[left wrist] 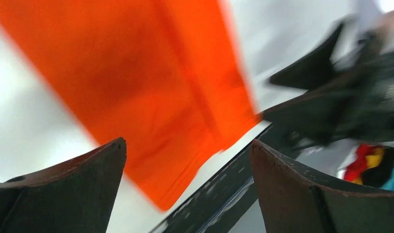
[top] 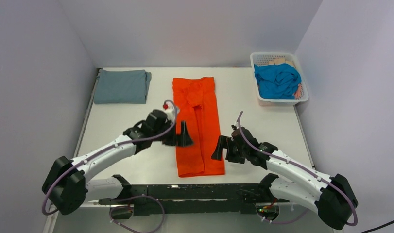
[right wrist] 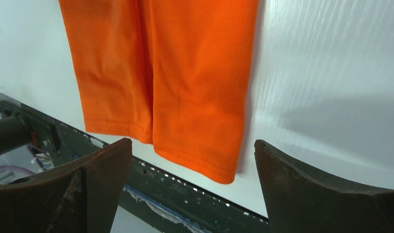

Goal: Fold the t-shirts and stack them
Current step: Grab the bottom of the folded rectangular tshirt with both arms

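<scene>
Jaws, left and right, are spread wide with nothing gripped, either side of the bright orange fabric t-shirt [top: 204,121] laid on the white bench [top: 263,111].

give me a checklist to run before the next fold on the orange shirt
1. left tool open and empty: ok
2. right tool open and empty: ok
3. orange t-shirt lies flat as a long strip: ok, though bunched at the far end
4. tools flank its near half, one on each side: ok
5. near hem on the table: ok, but close to the edge
6. grey-blue t-shirt folded at the far left corner, ready as stack base: ok
</scene>
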Motion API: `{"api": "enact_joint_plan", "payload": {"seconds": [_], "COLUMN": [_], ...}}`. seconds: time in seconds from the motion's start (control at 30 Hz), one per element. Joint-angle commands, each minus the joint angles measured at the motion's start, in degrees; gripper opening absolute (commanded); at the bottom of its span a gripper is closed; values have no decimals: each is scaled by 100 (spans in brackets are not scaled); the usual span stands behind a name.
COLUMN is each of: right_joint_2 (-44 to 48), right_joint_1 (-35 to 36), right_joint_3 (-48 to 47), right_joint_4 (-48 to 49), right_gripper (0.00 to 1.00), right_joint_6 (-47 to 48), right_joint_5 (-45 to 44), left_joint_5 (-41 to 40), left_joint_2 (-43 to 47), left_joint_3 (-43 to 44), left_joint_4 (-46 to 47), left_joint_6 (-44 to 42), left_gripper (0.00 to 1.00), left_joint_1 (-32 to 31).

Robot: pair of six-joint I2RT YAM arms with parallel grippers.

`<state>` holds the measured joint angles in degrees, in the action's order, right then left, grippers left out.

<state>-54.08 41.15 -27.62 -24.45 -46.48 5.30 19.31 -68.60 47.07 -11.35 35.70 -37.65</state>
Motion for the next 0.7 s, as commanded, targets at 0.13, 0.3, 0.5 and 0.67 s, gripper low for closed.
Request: {"api": "enact_joint_plan", "payload": {"seconds": [0.13, 0.3, 0.5, 0.67], "right_joint_2": [439, 237, -18, -146], "right_joint_1": [-28, -24, -27, -28], "right_joint_3": [354, 654, 815, 922], "right_joint_4": [-264, 179, 444, 560], "right_gripper": [96, 83, 64, 57], "right_joint_6": [-370, -686, -853, -965], "right_joint_5": [407, 831, 1050, 1084], "left_joint_5": [-824, -506, 103, 324], "left_joint_2": [844, 717, -425, -997], "left_joint_3": [-1489, -1935, -1809, -1669], "left_joint_4": [-972, -643, -326, -175], "left_joint_6": [939, 1113, 1093, 1021], "left_gripper": [95, 81, 61, 48], "left_joint_1": [-790, -1015, -1216, -1249]}}
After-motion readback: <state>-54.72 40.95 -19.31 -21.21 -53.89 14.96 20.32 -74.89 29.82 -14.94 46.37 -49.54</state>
